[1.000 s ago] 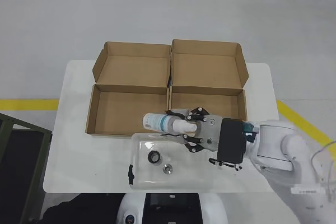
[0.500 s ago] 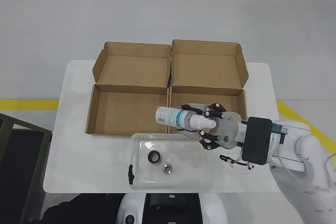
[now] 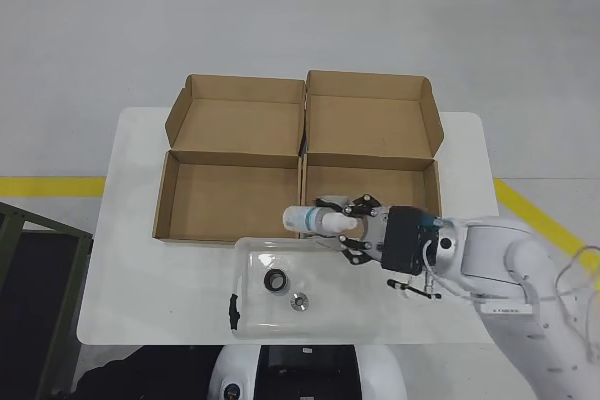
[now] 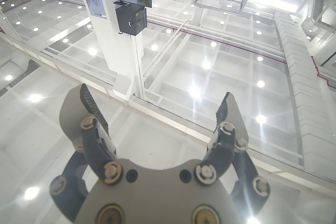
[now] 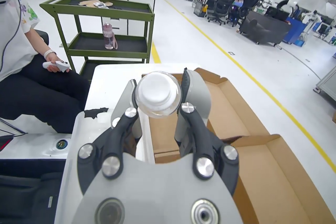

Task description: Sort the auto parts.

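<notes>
From above, my right gripper [image 3: 352, 226] is clamped on the cap end of a white bottle [image 3: 308, 216] with a teal band. The bottle lies roughly level in the air over the near left corner of the right cardboard box [image 3: 380, 186], its base reaching toward the left cardboard box [image 3: 225, 200]. Both boxes stand open and touching side by side on the far half of the tabletop [image 3: 130, 260], their lids folded back toward the far edge. Just in front of them, at the middle of the near edge, sits a clear tray [image 3: 330, 305]. In it lie a black ring [image 3: 275, 282] and a small metal disc [image 3: 299, 301], close together but apart.

At my left wrist, my left gripper [image 4: 155, 91] points up at the hall ceiling with its toothed fingers spread wide.

At my right wrist, the bottle's white cap faces the camera. Both my fingers are pressed against the bottle just behind the cap, one on each side. Under and past the bottle I see the brown floor of a cardboard box, with the white tabletop beyond it.
</notes>
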You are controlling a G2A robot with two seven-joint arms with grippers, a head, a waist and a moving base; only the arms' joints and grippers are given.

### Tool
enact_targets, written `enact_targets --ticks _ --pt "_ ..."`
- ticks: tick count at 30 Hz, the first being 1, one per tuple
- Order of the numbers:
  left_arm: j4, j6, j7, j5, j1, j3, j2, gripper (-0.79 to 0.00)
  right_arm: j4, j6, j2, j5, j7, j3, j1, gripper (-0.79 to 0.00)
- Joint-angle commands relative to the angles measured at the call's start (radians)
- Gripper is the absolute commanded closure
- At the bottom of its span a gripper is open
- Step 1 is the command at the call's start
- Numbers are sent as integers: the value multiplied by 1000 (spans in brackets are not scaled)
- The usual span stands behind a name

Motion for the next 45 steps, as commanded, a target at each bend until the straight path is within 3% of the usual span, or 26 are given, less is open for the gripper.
enact_targets --ticks 1,21,27,45 --pt "0 0 0 0 0 0 0 -785 18 8 3 2 34 6 -4 0" --pt "0 0 0 0 0 0 0 -785 155 144 23 13 268 56 -42 0" --pt "0 0 0 0 0 0 0 -785 246 218 16 15 339 14 19 0" --pt "0 0 0 0 0 0 0 -785 431 314 -21 -43 334 -134 167 0"
